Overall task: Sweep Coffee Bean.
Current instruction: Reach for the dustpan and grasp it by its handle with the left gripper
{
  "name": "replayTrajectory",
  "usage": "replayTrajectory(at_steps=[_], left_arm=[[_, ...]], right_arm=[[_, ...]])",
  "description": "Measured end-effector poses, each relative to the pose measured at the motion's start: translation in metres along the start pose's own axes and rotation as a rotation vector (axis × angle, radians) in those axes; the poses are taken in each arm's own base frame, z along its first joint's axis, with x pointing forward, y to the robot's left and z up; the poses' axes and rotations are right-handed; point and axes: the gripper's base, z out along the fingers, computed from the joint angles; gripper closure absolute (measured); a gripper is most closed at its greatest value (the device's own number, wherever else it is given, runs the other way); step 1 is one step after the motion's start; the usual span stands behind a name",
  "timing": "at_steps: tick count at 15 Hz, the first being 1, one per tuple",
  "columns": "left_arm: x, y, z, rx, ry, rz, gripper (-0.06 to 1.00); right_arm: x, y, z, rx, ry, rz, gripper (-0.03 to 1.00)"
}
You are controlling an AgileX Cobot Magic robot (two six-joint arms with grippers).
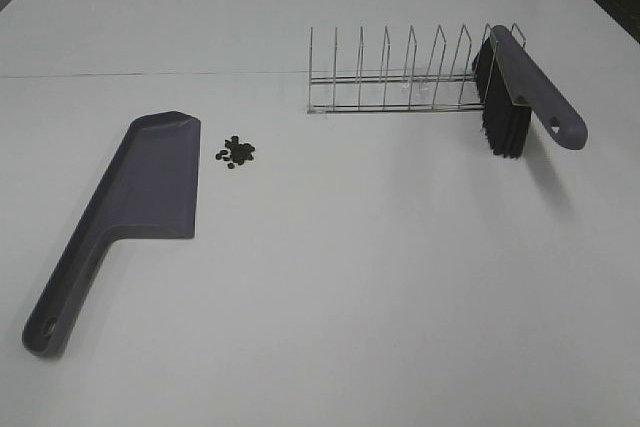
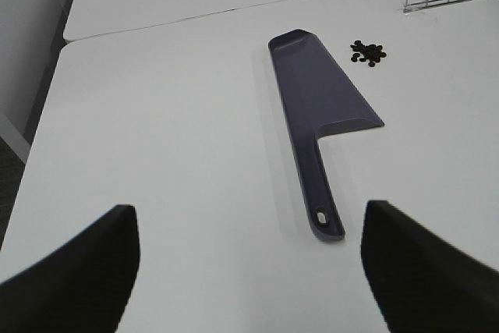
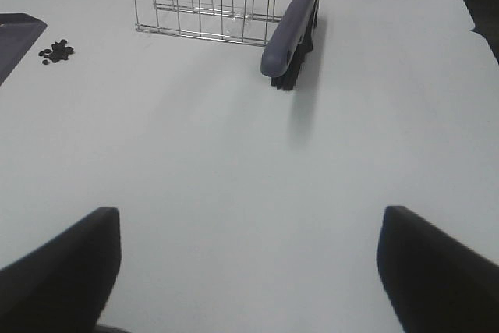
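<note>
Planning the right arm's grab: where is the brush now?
In the exterior high view the brush is on the right, leaning at the right end of the wire rack, far from the coffee beans beside the dustpan.

Soft, even overhead light is seen; table is slightly washed out; faint shadow is cast by brush.

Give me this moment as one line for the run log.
stage: sweep not begun | beans: pile beside dustpan | brush: in wire rack | left pincer: open, empty | right pincer: open, empty
</note>
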Motion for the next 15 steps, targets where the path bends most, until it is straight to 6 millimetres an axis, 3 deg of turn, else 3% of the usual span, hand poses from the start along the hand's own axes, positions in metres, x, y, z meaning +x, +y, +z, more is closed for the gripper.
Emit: replayTrajectory(at_steps=[15], left_arm=[[0.0,0.0,0.0,0.0,0.0,0.0,0.23]], right_arm=[[0.0,0.0,0.0,0.0,0.0,0.0,0.21]])
